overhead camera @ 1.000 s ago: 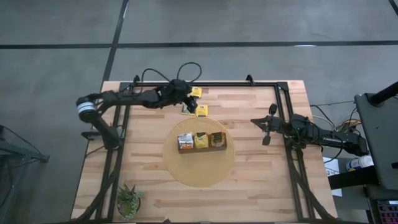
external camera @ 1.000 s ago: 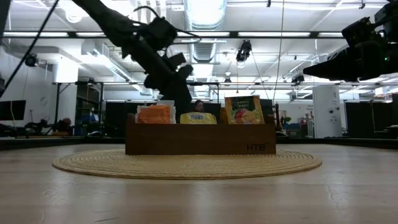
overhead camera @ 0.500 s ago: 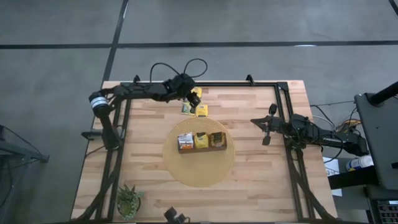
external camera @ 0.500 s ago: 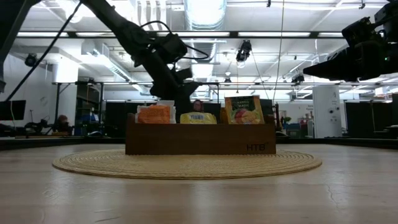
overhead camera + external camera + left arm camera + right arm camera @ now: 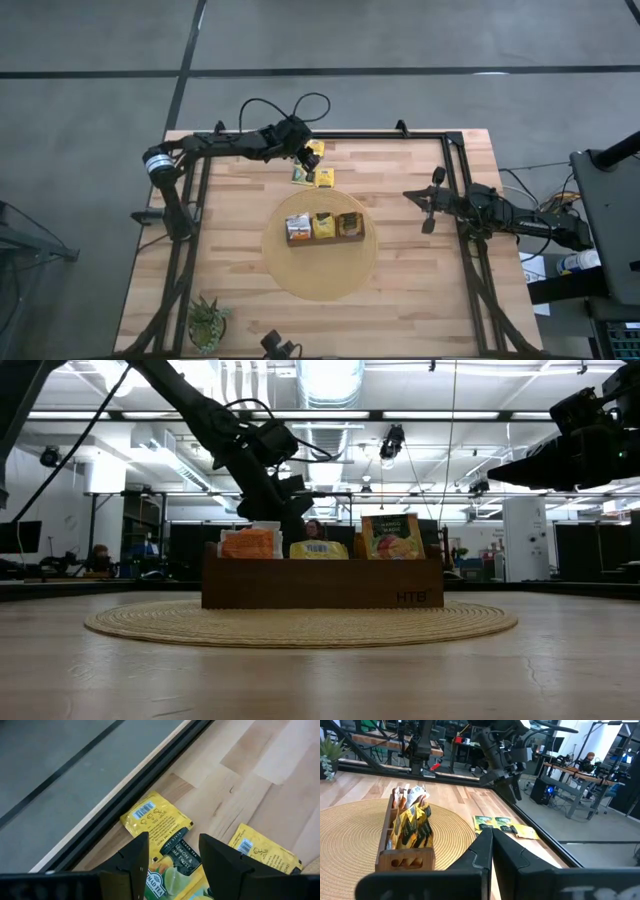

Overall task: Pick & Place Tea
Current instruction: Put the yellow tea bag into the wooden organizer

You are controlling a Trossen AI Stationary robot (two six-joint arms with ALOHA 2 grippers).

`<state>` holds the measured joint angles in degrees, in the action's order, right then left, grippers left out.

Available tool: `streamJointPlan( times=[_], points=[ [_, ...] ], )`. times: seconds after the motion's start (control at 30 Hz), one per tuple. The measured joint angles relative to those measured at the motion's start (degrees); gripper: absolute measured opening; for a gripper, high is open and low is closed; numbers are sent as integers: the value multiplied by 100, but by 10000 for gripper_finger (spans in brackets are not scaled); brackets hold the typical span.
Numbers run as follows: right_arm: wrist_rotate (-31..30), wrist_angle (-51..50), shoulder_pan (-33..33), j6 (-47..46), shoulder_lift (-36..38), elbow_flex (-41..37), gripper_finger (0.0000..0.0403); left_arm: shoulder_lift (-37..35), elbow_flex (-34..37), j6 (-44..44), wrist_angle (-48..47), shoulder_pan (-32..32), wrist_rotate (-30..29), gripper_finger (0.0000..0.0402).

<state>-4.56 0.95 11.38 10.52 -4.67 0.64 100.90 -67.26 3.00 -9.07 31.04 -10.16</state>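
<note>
Left claw (image 5: 170, 860) partly open over loose tea sachets (image 5: 156, 821) beside the table's (image 5: 420, 290) far edge rail (image 5: 120, 795).

Hidden or unclear, as I see it:
- Green sachet (image 5: 172, 870): partly behind my left gripper (image 5: 172, 852) fingers, cut by the frame edge.
- Yellow sachet (image 5: 262, 852): lower corner cut off.
- Loose sachets, high view (image 5: 318, 178): print too small to read.
- Box (image 5: 322, 582) compartments, low view: contents' lower halves hidden behind its front wall.
</note>
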Motion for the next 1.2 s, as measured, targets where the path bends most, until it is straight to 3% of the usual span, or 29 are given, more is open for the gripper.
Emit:
streamJointPlan(
  times=[0.53, 0.73, 0.93, 1.2],
  points=[
    [0, 0, 0, 0, 0, 2, 9, 0, 4, -173, 239, 87, 453, 168],
    [0, 0, 0, -1, 0, 2, 9, 2, 4, -8, -252, 343, 951, 168],
    [0, 0, 0, 0, 0, 2, 9, 2, 7, 249, -890, 651, 955, 168],
    [0, 0, 0, 0, 0, 2, 9, 25, 9, 569, -947, 839, 942, 168]
  ],
)
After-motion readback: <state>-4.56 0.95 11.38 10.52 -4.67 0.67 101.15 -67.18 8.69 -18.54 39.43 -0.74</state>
